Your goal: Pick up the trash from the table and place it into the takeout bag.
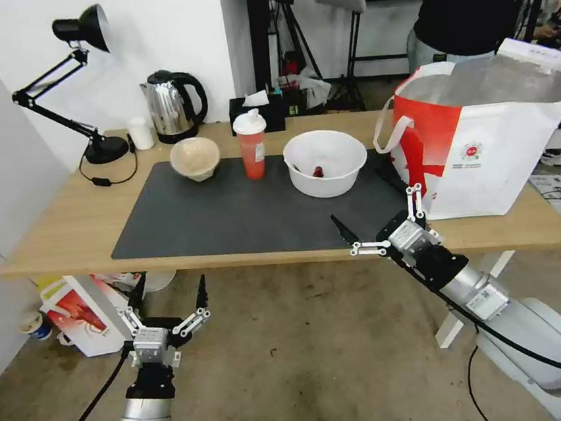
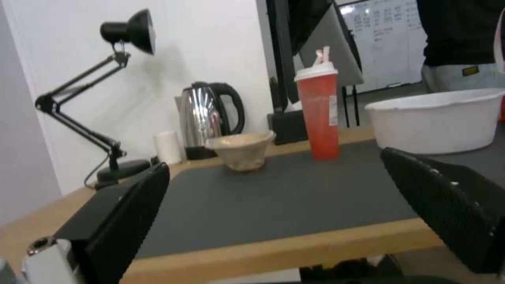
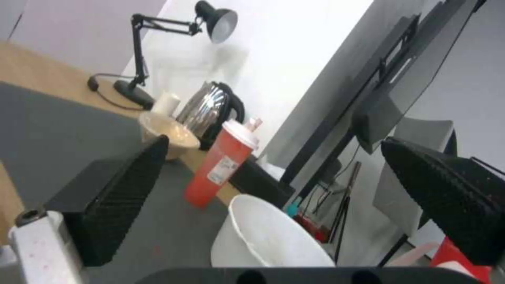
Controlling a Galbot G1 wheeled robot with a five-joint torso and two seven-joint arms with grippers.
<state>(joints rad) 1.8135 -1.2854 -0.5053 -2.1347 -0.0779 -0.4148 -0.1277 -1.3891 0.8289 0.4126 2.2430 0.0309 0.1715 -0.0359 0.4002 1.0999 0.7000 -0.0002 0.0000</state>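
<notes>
Right gripper [image 1: 381,209], fingers apart, just short of the white bowl [image 1: 326,162]: probably light, thin-walled and flexible, best pinched at the rim

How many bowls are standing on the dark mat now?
2. The beige pulp bowl stands at the mat's far left corner; the white plastic bowl stands further right, near the takeout bag. The red-orange cup stands between them.

Red-orange cup [image 1: 251,146], white bowl [image 1: 325,162], grey mat [image 1: 241,214].

No legible text on any object.
</notes>
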